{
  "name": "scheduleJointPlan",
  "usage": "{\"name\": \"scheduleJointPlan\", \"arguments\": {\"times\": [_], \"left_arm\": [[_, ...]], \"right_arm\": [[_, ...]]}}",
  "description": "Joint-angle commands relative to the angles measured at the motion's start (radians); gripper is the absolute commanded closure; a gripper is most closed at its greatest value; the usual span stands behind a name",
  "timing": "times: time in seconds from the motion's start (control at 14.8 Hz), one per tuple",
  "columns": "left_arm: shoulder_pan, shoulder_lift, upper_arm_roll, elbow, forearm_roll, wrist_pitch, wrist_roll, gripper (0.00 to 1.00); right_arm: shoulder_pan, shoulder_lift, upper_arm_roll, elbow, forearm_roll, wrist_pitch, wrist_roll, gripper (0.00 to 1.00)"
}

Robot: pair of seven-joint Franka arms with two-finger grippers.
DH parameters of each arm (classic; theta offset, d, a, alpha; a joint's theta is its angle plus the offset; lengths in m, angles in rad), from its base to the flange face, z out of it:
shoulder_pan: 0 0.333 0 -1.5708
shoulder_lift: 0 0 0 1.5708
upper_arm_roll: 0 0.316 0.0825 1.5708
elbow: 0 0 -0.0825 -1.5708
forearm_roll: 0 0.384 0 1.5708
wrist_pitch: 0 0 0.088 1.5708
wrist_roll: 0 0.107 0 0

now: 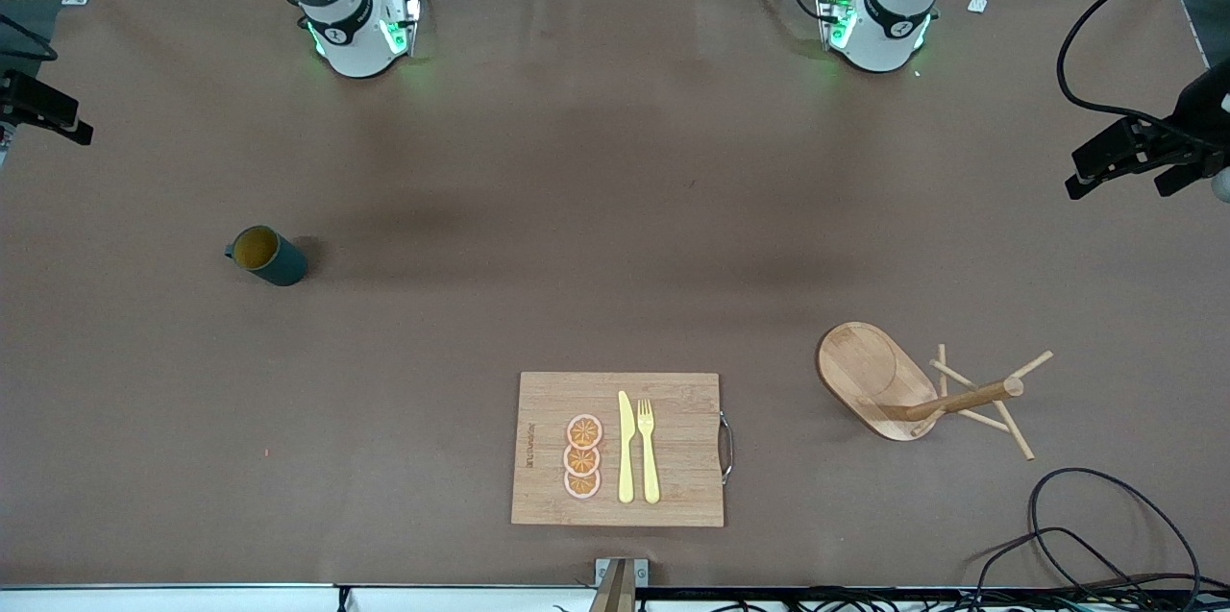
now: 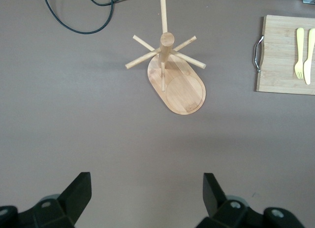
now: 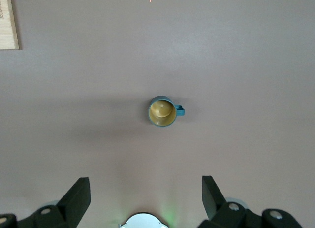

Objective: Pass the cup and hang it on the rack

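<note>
Brown table (image 1: 615, 208), upright cup (image 1: 269, 256), mouth skyward.

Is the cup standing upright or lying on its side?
Upright: the cup stands on its bottom on the table, its round mouth facing up and yellow inside showing.

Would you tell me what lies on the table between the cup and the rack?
A wooden cutting board: the front view shows it on the brown table between the cup and the rack.

Both arms wait raised — left gripper (image 2: 147, 196) and right gripper (image 3: 146, 196) hang with fingers spread wide.
</note>
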Motion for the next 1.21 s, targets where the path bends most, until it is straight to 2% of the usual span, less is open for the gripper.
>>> {"name": "scheduleJointPlan", "arguments": {"times": [0.0,0.34,0.47,1.15], "left_arm": [[0.002,0.008,-0.005,0.022,0.013,-0.002,0.011,0.00],[0.006,0.011,-0.004,0.022,0.012,-0.002,0.002,0.00],[0.007,0.011,-0.002,0.022,0.015,-0.002,-0.016,0.00],[0.022,0.014,-0.007,0.024,0.013,0.006,0.019,0.00]], "right_arm": [[-0.010,-0.067,0.010,-0.061,0.003,0.005,0.025,0.00],[-0.019,-0.073,0.013,-0.061,0.006,0.002,0.061,0.00],[-0.036,-0.075,0.043,-0.061,0.009,0.001,0.098,0.00],[-0.031,-0.076,0.042,-0.064,0.020,0.038,0.059,0.00]]}}
